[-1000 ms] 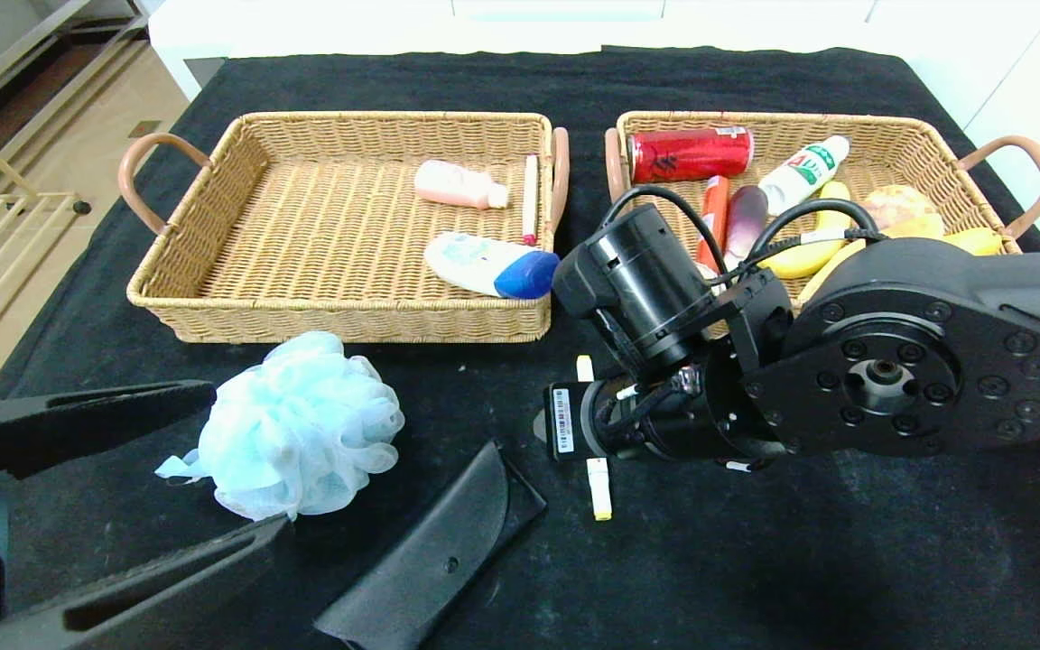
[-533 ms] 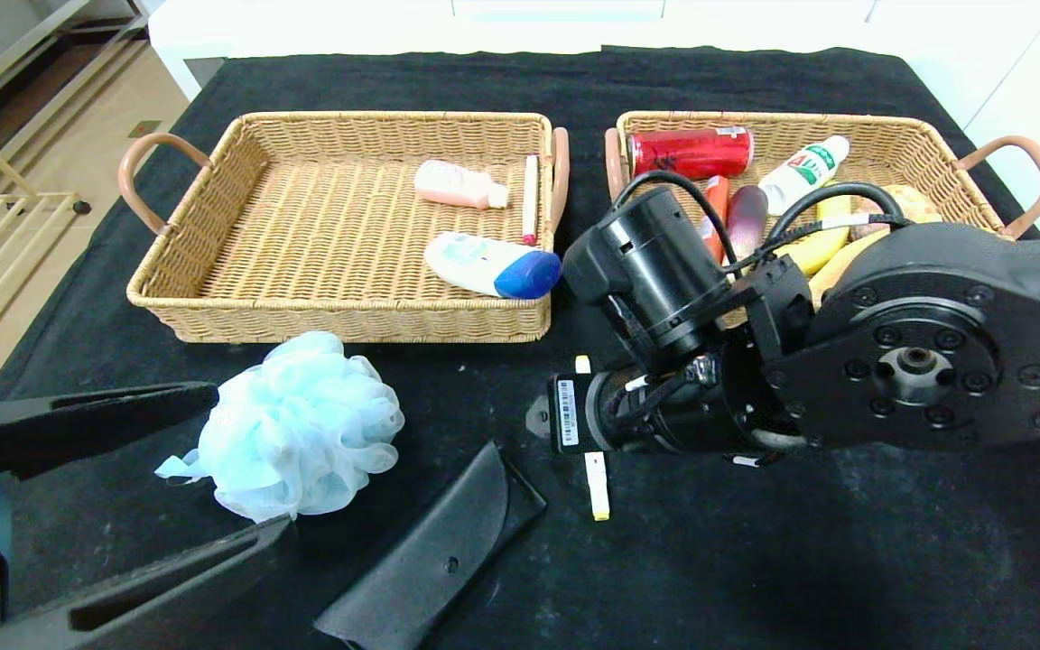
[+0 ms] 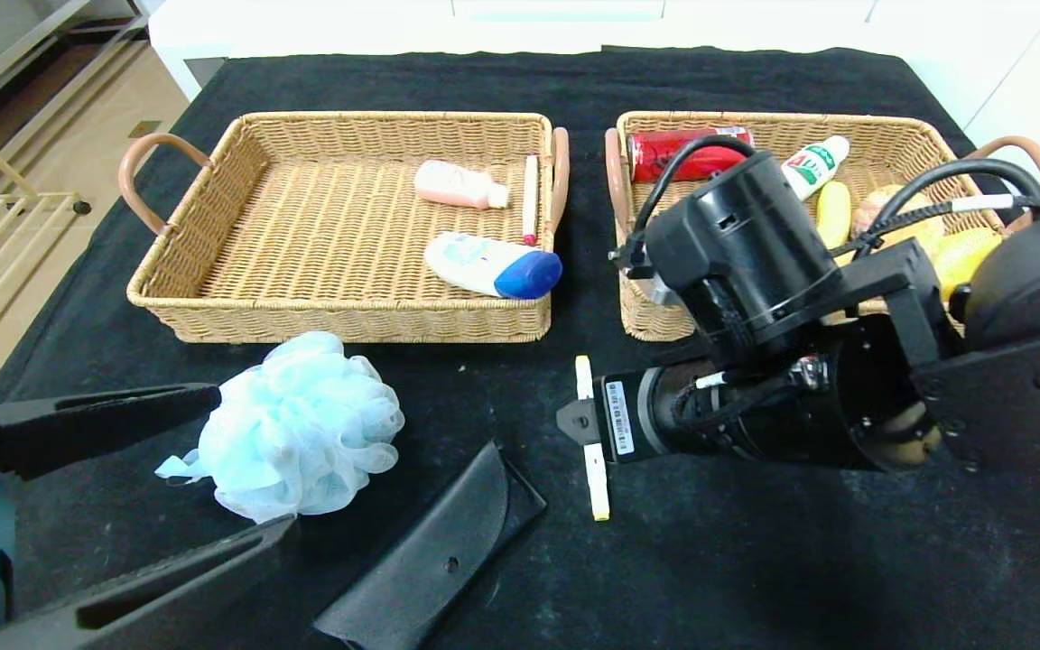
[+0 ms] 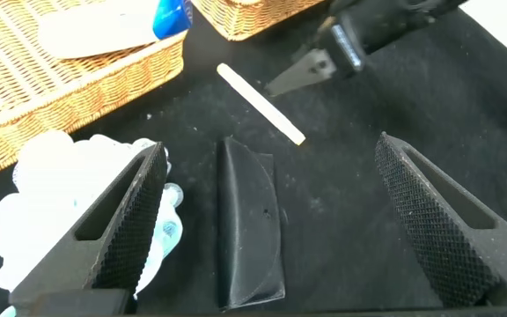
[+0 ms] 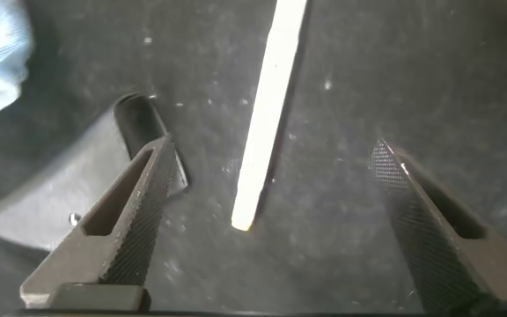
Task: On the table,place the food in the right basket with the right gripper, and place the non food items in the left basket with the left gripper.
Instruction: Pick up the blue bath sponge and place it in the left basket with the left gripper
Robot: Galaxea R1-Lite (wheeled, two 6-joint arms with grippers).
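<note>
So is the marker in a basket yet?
No. The marker lies flat on the table, outside both baskets.

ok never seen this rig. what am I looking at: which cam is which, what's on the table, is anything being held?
It is a two-armed robot sorting things into two baskets. The wide picture comes from a camera on its head, looking down at the table. The other two come from cameras on each wrist, looking out between that arm's own fingers.

The left gripper hangs open at the near left edge, over a black glasses case and beside a pale blue bath pouf. The right gripper is open over a white marker lying on the cloth. Neither holds anything.

The left basket contains a white bottle with a blue cap, a pink bottle and a thin stick. The right basket contains a red can, bananas and more, partly hidden by the arm.
</note>
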